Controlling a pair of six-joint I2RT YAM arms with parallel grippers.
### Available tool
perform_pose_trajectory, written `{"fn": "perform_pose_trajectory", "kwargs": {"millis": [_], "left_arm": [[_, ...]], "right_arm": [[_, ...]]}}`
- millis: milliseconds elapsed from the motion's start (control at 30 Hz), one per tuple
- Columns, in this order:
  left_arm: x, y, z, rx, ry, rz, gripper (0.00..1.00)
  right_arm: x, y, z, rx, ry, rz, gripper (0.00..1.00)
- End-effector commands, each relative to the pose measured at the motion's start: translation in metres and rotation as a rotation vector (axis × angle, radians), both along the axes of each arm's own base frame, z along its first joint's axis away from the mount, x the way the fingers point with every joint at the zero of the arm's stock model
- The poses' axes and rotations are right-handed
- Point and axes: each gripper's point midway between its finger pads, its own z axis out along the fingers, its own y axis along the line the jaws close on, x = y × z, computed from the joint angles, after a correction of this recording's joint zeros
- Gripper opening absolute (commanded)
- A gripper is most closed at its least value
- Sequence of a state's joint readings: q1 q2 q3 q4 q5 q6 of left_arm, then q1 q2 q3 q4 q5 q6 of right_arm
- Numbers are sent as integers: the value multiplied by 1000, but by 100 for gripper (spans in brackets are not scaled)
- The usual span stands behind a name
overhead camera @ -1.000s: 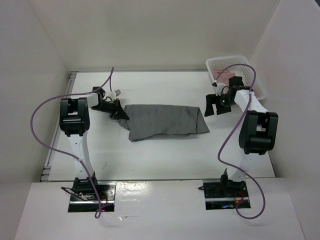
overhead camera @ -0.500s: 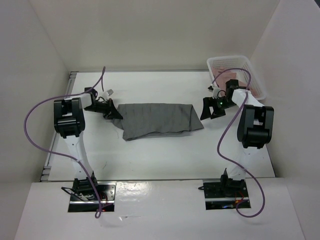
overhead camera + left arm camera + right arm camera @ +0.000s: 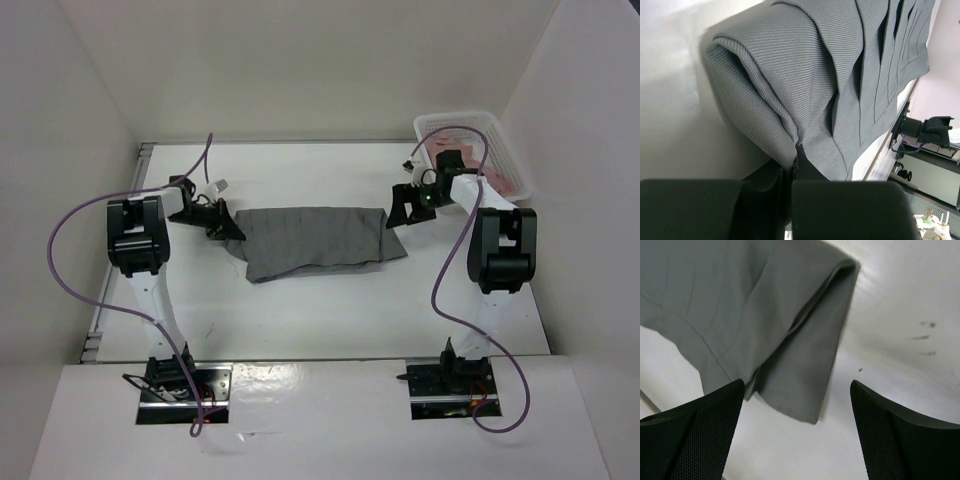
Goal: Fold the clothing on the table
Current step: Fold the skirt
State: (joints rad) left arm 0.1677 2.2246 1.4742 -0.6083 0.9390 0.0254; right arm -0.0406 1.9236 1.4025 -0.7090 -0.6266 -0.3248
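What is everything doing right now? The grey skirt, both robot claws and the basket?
skirt: lying on the table, folded over in layers.
left gripper: shut on the skirt's left end.
right gripper: open, at the skirt's right end, holding nothing.
basket: upright at the far right corner of the table.
pink garment: lying inside the basket.

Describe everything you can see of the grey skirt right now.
The skirt is dark grey, soft, finely ribbed fabric with sharp pleats. It lies on the white table as a long doubled-over band, running left to right between the arms, its lower edge uneven. The left claw is shut on its left end, where the layers bunch into a rounded fold. The right claw stands open over its right end, where stacked layers show, without gripping it.
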Motion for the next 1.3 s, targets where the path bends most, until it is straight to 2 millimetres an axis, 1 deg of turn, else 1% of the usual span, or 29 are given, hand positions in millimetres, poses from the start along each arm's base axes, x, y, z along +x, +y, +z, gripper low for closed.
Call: {"fn": "perform_pose_trajectory", "kwargs": {"millis": [0,33,67,100,133,167,200,233,267,300,333,367,433,500,567,600,667,700,967,1000,1133,1200,1233,1267], "left_arm": [[-10,10,-4,63,-18,-22,0],[-10,10,-4,63,-18,-22,0],[-12,10,-4,64,-18,-30,0],[-14,10,-4,64,-17,-36,0],[-14,10,-4,64,-17,-36,0],[-17,10,-6,65,-17,-43,0],[-17,10,-6,65,-17,-43,0],[-19,10,-6,63,-8,-43,0],[-18,9,-5,54,-10,-44,0],[-18,9,-5,54,-10,-44,0],[-18,9,-5,56,-17,-49,0],[-18,8,-4,47,-19,-50,0],[-18,8,-4,47,-19,-50,0],[-20,8,-4,45,-10,-50,0],[-20,7,-2,36,-12,-51,0],[-20,7,-2,36,-12,-51,0],[-22,7,-2,36,-10,-56,0],[-22,7,-3,38,-17,-61,0],[-23,5,-1,27,-10,-62,0],[-23,4,0,18,-12,-62,0],[-23,5,0,20,-19,-68,0],[-25,4,0,18,-11,-68,0],[-25,4,0,18,-10,-68,0],[-24,5,3,20,-19,-68,0]], "right_arm": [[45,9,17,45,-124,-36,90],[47,13,15,41,-118,-37,90],[54,14,15,22,-135,-36,90],[54,13,6,12,-115,-41,90],[58,17,5,4,-126,-33,90],[58,17,5,4,-126,-33,90],[56,22,-1,4,-111,-22,90],[59,22,-2,4,-112,-22,90],[58,27,-2,5,-112,-12,90],[63,27,1,6,-132,-12,90],[65,25,-3,-4,-132,-16,90],[64,29,-3,-3,-132,-7,90],[72,30,6,-2,-160,-7,90],[76,30,1,1,-148,-14,90],[78,30,0,1,-150,-14,90],[78,30,-4,0,-141,-14,90],[78,30,-4,0,-141,-14,90],[78,29,-9,-8,-132,-18,90],[78,29,-9,-8,-132,-18,90],[77,33,-13,-8,-123,-9,90],[77,32,-13,-13,-118,-20,90],[74,33,-16,-5,-108,-16,90],[73,33,-21,-6,-98,-16,90],[70,36,-20,7,-85,-9,90]]}}
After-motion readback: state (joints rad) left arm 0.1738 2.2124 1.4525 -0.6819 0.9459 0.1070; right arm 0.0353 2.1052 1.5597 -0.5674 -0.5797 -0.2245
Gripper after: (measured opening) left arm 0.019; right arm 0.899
